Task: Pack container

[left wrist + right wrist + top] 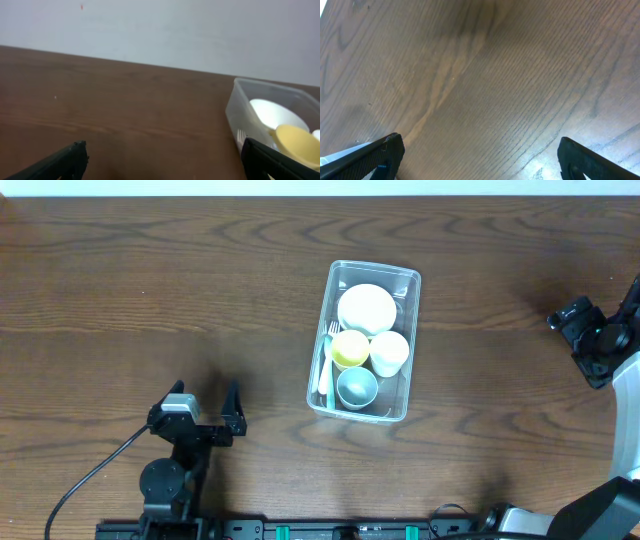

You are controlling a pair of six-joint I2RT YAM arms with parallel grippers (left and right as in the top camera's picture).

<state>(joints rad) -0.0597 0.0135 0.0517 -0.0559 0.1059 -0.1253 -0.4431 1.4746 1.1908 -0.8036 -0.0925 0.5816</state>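
Note:
The clear plastic container (398, 278) stands at the table's middle. It holds a white bowl (366, 308), a yellow cup (350, 348), a white cup (390, 352), a blue-grey cup (357, 387) and a white fork (325, 365). In the left wrist view the container (240, 102) shows at the right with the white bowl (272, 112) and yellow cup (297, 141). My left gripper (212, 409) (162, 160) is open and empty, left of the container. My right gripper (570, 315) (480, 155) is open and empty over bare wood at the far right.
The dark wooden table (150, 290) fills the view. A black cable (90, 475) runs from the left gripper toward the front edge. A pale wall (160, 30) lies behind the table in the left wrist view.

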